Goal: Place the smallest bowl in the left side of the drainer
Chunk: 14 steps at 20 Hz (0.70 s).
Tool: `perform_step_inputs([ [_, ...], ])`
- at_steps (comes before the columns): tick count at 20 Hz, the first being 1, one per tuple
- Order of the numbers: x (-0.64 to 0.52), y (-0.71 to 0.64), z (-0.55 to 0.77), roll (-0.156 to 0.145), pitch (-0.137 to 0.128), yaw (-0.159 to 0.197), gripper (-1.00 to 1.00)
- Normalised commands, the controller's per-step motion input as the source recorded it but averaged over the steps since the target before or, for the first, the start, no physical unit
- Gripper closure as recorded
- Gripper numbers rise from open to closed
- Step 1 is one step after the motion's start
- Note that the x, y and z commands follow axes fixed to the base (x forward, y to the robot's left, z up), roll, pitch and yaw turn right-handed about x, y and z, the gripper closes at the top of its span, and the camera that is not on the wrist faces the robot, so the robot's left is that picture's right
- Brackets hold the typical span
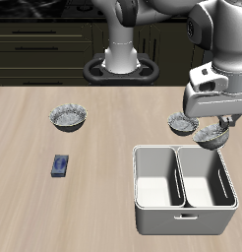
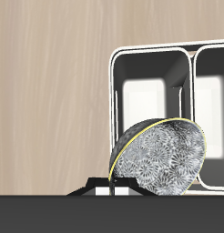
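My gripper [image 1: 214, 129] is shut on the rim of the smallest bowl [image 1: 209, 139], a grey-blue speckled bowl that hangs tilted in the air. It hangs just above the back wall of the drainer [image 1: 140, 187], over its right compartment. In the wrist view the bowl [image 2: 164, 160] hangs on edge with its speckled inside showing. The light-grey drainer [image 2: 112, 86] lies below it with both deep compartments empty.
A second speckled bowl [image 1: 181, 123] sits on the table just behind the drainer, close to the held bowl. A wider speckled bowl [image 1: 69, 118] stands far across the table. A small blue object [image 1: 61, 165] lies nearer the front edge. The robot base [image 1: 121, 67] is at the back.
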Motion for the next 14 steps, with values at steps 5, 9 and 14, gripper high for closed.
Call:
perform_step_inputs([
  [5, 0.09, 0.04, -0.19, 0.009, 0.022, 0.002, 1.00],
  [9, 0.07, 0.09, -0.34, 0.015, 0.046, -0.003, 1.00],
  [14, 0.04, 0.02, -0.21, 0.006, 0.025, 0.016, 1.00],
])
